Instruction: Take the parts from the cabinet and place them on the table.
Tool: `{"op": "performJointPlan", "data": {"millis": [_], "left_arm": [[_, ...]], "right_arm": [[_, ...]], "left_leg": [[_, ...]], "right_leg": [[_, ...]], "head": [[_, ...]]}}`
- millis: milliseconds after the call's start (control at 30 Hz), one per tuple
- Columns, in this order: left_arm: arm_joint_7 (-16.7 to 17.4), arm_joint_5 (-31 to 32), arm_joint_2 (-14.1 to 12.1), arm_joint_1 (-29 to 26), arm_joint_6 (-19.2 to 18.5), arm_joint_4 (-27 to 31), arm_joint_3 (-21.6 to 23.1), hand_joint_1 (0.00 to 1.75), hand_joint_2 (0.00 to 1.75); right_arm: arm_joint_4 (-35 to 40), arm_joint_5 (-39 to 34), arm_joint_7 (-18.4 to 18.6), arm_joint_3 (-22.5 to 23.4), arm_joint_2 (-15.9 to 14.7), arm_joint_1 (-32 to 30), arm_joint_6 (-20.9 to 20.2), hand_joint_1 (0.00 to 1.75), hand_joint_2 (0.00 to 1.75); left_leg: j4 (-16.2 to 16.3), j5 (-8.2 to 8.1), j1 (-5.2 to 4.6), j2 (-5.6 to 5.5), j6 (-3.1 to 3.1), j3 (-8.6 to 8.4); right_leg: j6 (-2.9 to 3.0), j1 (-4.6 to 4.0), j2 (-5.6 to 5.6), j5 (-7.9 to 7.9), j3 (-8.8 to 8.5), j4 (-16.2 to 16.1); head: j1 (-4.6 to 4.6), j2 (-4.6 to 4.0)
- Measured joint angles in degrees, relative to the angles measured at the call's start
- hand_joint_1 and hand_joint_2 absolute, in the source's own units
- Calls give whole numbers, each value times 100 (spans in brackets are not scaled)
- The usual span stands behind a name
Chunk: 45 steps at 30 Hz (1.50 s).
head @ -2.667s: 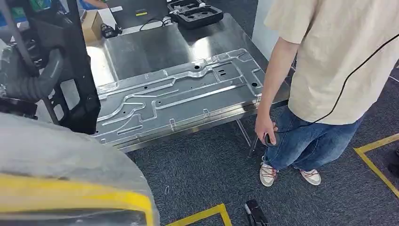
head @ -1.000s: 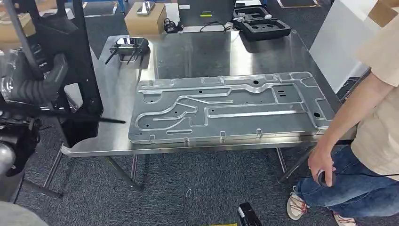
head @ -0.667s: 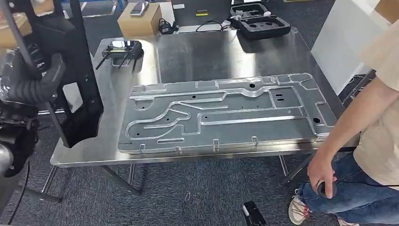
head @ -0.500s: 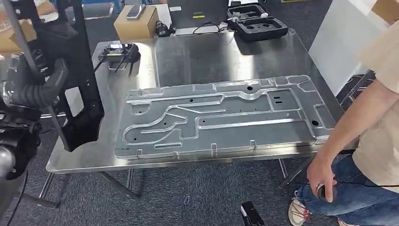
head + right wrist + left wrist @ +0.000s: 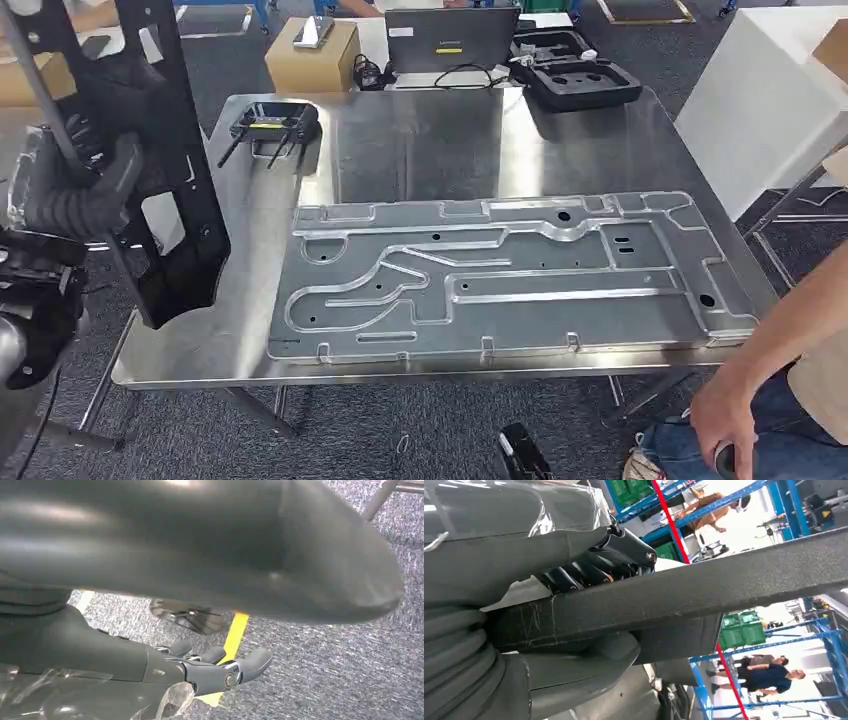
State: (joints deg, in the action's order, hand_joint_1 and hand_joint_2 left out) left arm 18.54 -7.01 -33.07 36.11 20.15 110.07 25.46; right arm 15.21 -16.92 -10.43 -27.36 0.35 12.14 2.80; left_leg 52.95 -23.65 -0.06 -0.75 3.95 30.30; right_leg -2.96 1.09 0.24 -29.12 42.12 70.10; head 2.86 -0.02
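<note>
Currently one black frame part (image 5: 165, 150) is held upright at the left edge of the steel table (image 5: 420, 130), gripped by the left hand (image 5: 75, 190). One large stamped metal panel (image 5: 510, 275) lies flat on the table, and one black controller (image 5: 272, 122) rests near the far left corner. One cardboard box (image 5: 312, 52) and one laptop (image 5: 450, 28) are seen beyond the table, and one black foam tray (image 5: 575, 78) rests on its far right corner. A person's hand (image 5: 725, 420) hangs at the lower right.

From the left wrist, dark fingers (image 5: 624, 555) are seen wrapped over a bar of the black frame part (image 5: 704, 587), the thumb beneath. From the right wrist, the right hand (image 5: 215, 667) is seen empty, fingers loosely extended above grey carpet (image 5: 325, 680) and one yellow tape line (image 5: 235, 632).
</note>
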Motion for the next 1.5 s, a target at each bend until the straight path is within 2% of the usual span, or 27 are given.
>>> {"op": "performJointPlan", "data": {"millis": [100,133,167,233,300,400,433,467,533,567,600,633,733,800,833,900,933,967,1000,1100,1133,1233,1300,1333,1433,1467,1500], "left_arm": [[-53,-46,0,2,-35,-2,2,175,175],[-59,-53,0,0,-39,-7,4,175,175],[-68,-61,2,22,-48,-11,4,175,175],[-81,-72,4,4,-59,-15,7,175,175],[-107,-81,4,24,-94,-15,2,175,175],[-125,-129,4,31,-112,-17,7,175,175],[-125,-129,4,1,-116,-24,9,175,175],[-125,-129,4,-25,-116,-26,9,175,175],[-125,-129,4,-28,-116,-37,9,175,175],[-127,-129,4,-20,-116,-37,9,175,175],[-129,-129,4,-16,-116,-39,9,175,175],[-140,-129,4,-12,-114,-42,11,175,175],[-140,-133,7,-21,-118,-59,13,175,175],[-179,-97,9,-1,-112,-66,13,175,175],[-186,-35,11,28,-107,-72,15,175,175],[-186,197,44,52,-103,-90,46,175,175],[-181,326,61,54,-131,-98,68,175,175],[-168,491,87,59,-177,-114,109,175,175],[-171,703,105,83,-282,-131,157,175,175],[-146,1323,160,287,-740,-153,346,175,175],[-99,1499,184,392,-980,-157,450,175,175],[9,1850,227,664,-1533,-173,695,175,175],[96,2329,229,952,-2045,-181,916,175,175],[150,2563,229,1112,-2259,-181,1040,175,175],[249,3239,243,1440,-2853,-184,1372,175,175],[256,3544,249,1530,-3089,-188,1557,175,175],[256,3758,254,1581,-3227,-190,1710,175,175]], "right_arm": [[0,-2,0,-46,-31,22,2,0,0],[0,-4,2,-59,-35,34,2,0,0],[0,-4,11,-72,-40,49,2,0,0],[0,-2,9,-85,-40,70,2,0,0],[0,-2,7,-96,-40,84,2,0,0],[0,-4,9,-120,-44,80,4,0,0],[0,-4,9,-123,-46,74,2,0,0],[0,-4,9,-125,-44,68,2,0,0],[0,-4,9,-127,-44,63,2,0,0],[0,-4,9,-129,-42,66,2,0,0],[0,-4,9,-129,-42,60,2,0,0],[0,-6,9,-129,-40,76,0,0,0],[0,-4,15,-131,-35,72,-6,0,0],[2,-2,17,-133,-33,81,-7,0,0],[2,-2,15,-136,-33,91,-7,0,0],[2,0,20,-155,-33,88,-7,0,0],[2,0,24,-179,-31,83,-7,0,0],[2,2,26,-190,-29,77,-11,0,0],[2,2,26,-199,-29,75,-13,0,0],[2,24,26,-219,-29,88,-26,0,0],[2,59,26,-225,-29,100,-37,0,0],[2,129,52,-280,-20,164,-50,0,0],[4,168,70,-337,9,202,-77,0,0],[4,190,70,-356,11,213,-94,0,0],[4,240,98,-407,52,217,-129,0,0],[2,253,112,-445,67,216,-138,0,0],[2,260,122,-476,74,216,-140,0,0]], "left_leg": [[47,-187,-17,-29,-89,-178],[98,-252,-28,-36,-122,-179],[92,-299,-42,-41,-160,-168],[134,-308,-25,-37,-203,-213],[370,-377,4,9,-238,-101],[1666,-861,43,20,-330,665],[1950,-972,51,21,-351,892],[1969,-911,62,22,-359,989],[1297,-338,81,30,-359,855],[697,88,83,42,-339,664],[237,363,80,70,-332,552],[168,160,10,77,-309,517],[178,199,-18,58,-184,466],[104,218,27,58,-125,371],[109,191,30,72,-75,351],[108,151,-1,71,-19,318],[111,131,-19,70,6,305],[113,110,-31,58,16,286],[115,83,-37,39,13,254],[132,-15,-38,8,-23,156],[170,-53,-96,-14,-61,151],[149,-84,-71,-9,-115,150],[261,-189,-39,7,-181,206],[529,-374,-33,25,-215,318],[1881,-916,21,25,-283,957],[2101,-926,33,26,-297,1089],[2040,-796,49,27,-322,1102]], "right_leg": [[32,-5,1,947,-458,-1442],[75,-23,3,800,-453,-1493],[107,-16,-3,888,-477,-1476],[177,-30,-1,836,-504,-1484],[227,0,7,810,-566,-1492],[267,0,21,724,-627,-1488],[265,0,28,689,-659,-1488],[258,3,36,652,-703,-1487],[234,4,46,570,-828,-1487],[214,5,48,518,-907,-1490],[186,5,49,481,-949,-1514],[163,-9,52,471,-974,-1511],[60,-6,50,422,-986,-1543],[4,-9,27,316,-974,-1399],[5,-13,23,175,-827,-1108],[0,-19,22,-213,-251,-77],[-4,-20,21,-295,9,317],[3,-19,21,-238,142,426],[20,-26,21,-25,104,213],[109,-53,19,790,-492,-1242],[122,-82,24,756,-621,-1475],[156,-91,33,732,-601,-1488],[203,-42,33,752,-626,-1534],[229,-38,31,744,-628,-1533],[243,-32,42,735,-632,-1529],[242,-28,43,733,-636,-1528],[233,-15,44,725,-646,-1527]], "head": [[-4,0],[0,0],[2,-2],[-4,-2],[2,-2],[7,0],[7,0],[7,0],[7,0],[7,-2],[7,-2],[6,-2],[4,0],[-4,0],[-4,0],[-9,0],[-11,0],[-9,0],[-11,0],[-11,0],[-11,0],[-11,0],[-11,0],[-2,0],[0,0],[0,0],[0,0]]}}
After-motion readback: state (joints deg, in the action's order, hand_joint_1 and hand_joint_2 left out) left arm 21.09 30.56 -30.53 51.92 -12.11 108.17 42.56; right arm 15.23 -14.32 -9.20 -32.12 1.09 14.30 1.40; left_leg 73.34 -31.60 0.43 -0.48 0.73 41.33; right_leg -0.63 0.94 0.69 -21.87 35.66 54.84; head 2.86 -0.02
